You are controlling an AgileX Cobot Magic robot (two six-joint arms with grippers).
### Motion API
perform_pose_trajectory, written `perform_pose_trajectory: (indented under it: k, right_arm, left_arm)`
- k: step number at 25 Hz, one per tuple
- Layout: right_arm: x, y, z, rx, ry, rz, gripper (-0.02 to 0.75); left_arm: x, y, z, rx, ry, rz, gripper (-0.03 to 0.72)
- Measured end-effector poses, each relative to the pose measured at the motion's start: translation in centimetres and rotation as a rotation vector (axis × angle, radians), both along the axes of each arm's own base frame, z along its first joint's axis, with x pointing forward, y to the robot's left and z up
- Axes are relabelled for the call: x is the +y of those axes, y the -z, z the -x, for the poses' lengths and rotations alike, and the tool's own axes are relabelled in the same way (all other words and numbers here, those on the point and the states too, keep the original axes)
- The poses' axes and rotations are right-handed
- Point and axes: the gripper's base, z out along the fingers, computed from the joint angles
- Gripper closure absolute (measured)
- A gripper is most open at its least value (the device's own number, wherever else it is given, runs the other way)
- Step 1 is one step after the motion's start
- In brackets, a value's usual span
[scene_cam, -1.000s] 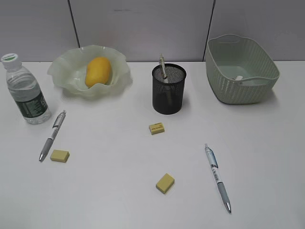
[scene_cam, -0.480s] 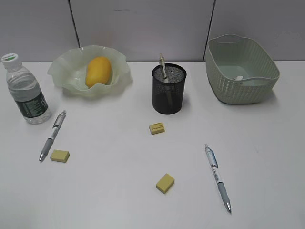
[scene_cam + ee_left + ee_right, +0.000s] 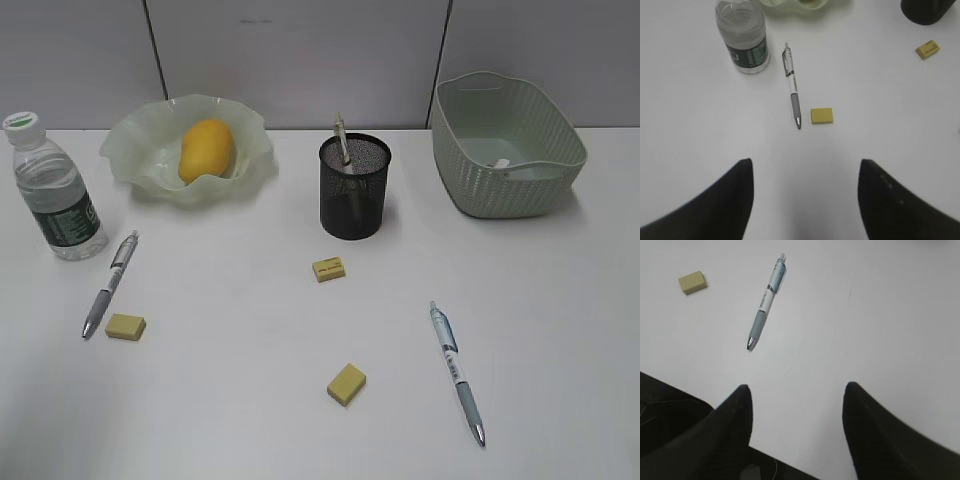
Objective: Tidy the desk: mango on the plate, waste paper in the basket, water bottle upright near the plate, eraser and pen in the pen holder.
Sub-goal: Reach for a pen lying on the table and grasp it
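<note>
The mango (image 3: 206, 149) lies on the pale green wavy plate (image 3: 135, 150). The water bottle (image 3: 55, 192) stands upright left of the plate; it also shows in the left wrist view (image 3: 744, 35). The black mesh pen holder (image 3: 354, 187) holds one pen. A crumpled white paper (image 3: 501, 164) lies in the green basket (image 3: 505, 190). One pen (image 3: 110, 283) and a yellow eraser (image 3: 126, 326) lie at the left, also in the left wrist view as pen (image 3: 792, 86) and eraser (image 3: 821, 115). Two more erasers (image 3: 329, 268) (image 3: 346, 384) and a pen (image 3: 458, 371) lie mid-table. My left gripper (image 3: 805, 167) and right gripper (image 3: 796, 392) are open and empty.
The right wrist view shows the right pen (image 3: 766, 302) and an eraser (image 3: 692, 282) ahead of the jaws, with the table's front edge (image 3: 700, 401) under the left jaw. A grey partition wall (image 3: 300, 60) stands behind the table.
</note>
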Motion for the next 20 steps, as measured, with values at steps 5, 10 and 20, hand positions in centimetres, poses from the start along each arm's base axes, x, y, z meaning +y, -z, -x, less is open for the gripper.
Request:
perform_pose_trajectory:
  k: [5,10,20]
  right_arm:
    - [0.0,0.0,0.0,0.000,0.000,0.001,0.279]
    - [0.0,0.0,0.0,0.000,0.000,0.001,0.279]
    - [0.0,0.0,0.0,0.000,0.000,0.001,0.279]
  left_arm:
    - [-1.4,0.0,-5.3,0.118,0.001,-0.005,0.193]
    - [-2.2,1.0,-7.6,0.216,0.002,0.003,0.193]
    - [-4.8,4.6,-10.5,0.380,-0.007,-0.094,0.193]
